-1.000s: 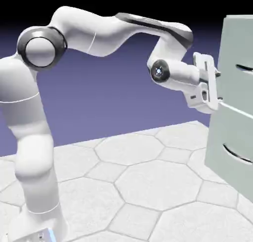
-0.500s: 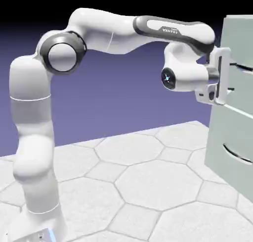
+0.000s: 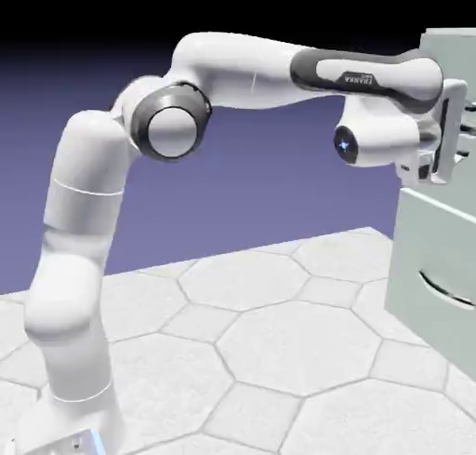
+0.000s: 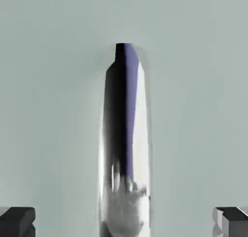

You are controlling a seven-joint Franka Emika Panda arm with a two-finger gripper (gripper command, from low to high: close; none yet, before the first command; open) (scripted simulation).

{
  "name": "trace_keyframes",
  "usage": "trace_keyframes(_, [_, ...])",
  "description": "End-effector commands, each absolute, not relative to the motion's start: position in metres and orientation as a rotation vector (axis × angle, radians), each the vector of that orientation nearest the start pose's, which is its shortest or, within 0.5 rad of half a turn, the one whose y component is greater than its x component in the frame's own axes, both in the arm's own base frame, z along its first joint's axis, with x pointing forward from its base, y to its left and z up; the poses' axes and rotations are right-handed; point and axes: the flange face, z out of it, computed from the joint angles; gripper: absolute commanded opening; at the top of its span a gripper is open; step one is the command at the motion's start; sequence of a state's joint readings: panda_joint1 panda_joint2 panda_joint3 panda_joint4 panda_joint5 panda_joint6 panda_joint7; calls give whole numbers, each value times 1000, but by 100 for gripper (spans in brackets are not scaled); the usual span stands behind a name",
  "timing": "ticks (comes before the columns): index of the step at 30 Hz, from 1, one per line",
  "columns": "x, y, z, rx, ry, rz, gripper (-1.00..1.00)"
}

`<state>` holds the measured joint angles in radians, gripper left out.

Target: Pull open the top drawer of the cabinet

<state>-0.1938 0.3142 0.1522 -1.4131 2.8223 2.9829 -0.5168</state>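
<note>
The gripper [image 4: 124, 224] is at the front of the top drawer [image 4: 53, 95], its fingers apart on either side of the shiny curved handle [image 4: 125, 134], touching neither edge. The cabinet [image 3: 437, 248] stands at the exterior view's right, its lower drawer [image 3: 432, 267] below the hand.

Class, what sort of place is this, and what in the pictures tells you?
Probably a simulated robotics test scene: a robot arm, a cabinet and a plain violet backdrop.
</note>
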Motion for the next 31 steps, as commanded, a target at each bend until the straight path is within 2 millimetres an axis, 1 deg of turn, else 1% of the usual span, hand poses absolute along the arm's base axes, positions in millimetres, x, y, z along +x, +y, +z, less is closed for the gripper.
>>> trace_keyframes(1, [666, -65, 546, -615, 1482, -613, -100])
trace_keyframes(7, [620, -65, 546, -615, 1482, -613, -100])
trace_keyframes(12, [575, -65, 546, -615, 1482, -613, -100])
trace_keyframes(18, [513, -65, 546, -615, 1482, -613, -100])
trace_keyframes(27, [409, -65, 546, -615, 1482, -613, -100])
trace_keyframes(28, [408, -65, 546, -615, 1482, -613, -100])
trace_keyframes(29, [408, -65, 546, -615, 1482, -613, 100])
trace_keyframes(30, [408, -65, 546, -615, 1482, -613, 100])
trace_keyframes(31, [397, -65, 547, -615, 1482, -614, 100])
